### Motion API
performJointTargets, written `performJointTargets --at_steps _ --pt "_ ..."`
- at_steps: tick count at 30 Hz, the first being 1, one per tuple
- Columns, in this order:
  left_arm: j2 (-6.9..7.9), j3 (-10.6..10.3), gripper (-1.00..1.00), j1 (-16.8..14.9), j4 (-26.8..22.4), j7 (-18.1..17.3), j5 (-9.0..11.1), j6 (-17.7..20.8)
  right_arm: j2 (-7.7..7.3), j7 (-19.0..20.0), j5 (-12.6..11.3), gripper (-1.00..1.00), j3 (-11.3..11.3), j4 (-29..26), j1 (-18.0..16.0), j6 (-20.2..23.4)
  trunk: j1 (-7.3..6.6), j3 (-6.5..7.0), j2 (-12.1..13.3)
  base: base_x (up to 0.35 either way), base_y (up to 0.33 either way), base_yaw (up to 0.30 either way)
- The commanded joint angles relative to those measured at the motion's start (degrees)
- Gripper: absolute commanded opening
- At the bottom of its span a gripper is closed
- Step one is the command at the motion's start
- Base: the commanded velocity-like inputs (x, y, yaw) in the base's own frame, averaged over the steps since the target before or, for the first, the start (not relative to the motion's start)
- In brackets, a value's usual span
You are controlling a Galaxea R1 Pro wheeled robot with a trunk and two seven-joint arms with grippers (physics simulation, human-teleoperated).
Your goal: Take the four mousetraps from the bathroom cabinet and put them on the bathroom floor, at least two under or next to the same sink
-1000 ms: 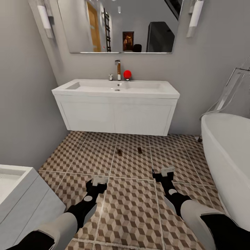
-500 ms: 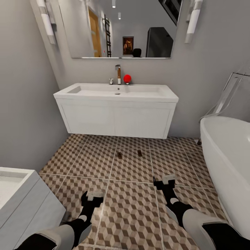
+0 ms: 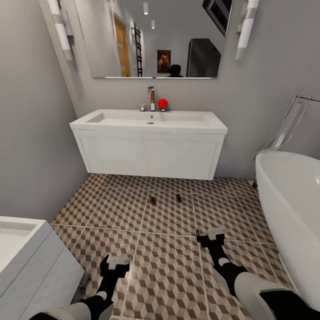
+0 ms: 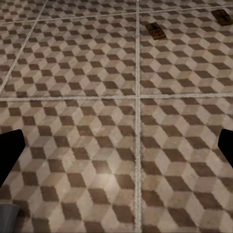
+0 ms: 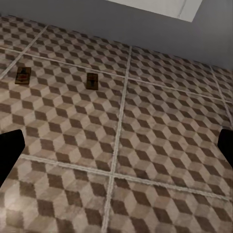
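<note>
Left gripper (image 3: 116,261): hanging low over the bathroom floor (image 3: 169,275), its fingers spread apart and gripping nothing; in the left wrist view only dark finger tips are showing at the edges.
Left mousetrap (image 3: 153,200): lying flat on a cube-pattern tile just in front of the sink (image 3: 149,142), beside a grout line.
Right mousetrap (image 3: 178,198): lying near the first one but apart from it, on the same floor, also just before the sink.
Right gripper (image 3: 215,234): hovering above the tiles with fingers apart, empty.
Tub (image 3: 289,213): standing at the right, well apart from the traps.
Handling: each trap is likely being a very light, stiff wooden slab that slides easily on tile; the wire parts look delicate.
Hold: pinching across the long wooden edges seems safest, avoiding the wire.
</note>
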Motion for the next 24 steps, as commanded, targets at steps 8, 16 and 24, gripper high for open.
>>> performJointTargets --at_steps 8,16,24 --pt "-0.04 -0.5 1.00 1.1 0.3 0.0 0.6 -0.7 0.01 -0.6 0.4 1.00 0.3 0.1 1.9 -0.1 -1.77 1.41 3.2 0.000 0.000 0.000" --pt "0.02 -0.5 1.00 2.9 0.3 0.0 0.6 -3.0 0.01 -0.7 0.4 1.00 0.3 0.1 3.5 -0.1 -3.53 2.85 6.4 0.000 0.000 0.000" --pt "0.21 -0.5 1.00 4.1 0.3 0.0 0.7 -4.5 -0.07 -0.7 0.4 1.00 0.3 0.1 5.3 -0.2 -5.29 4.29 9.6 0.000 0.000 0.000"
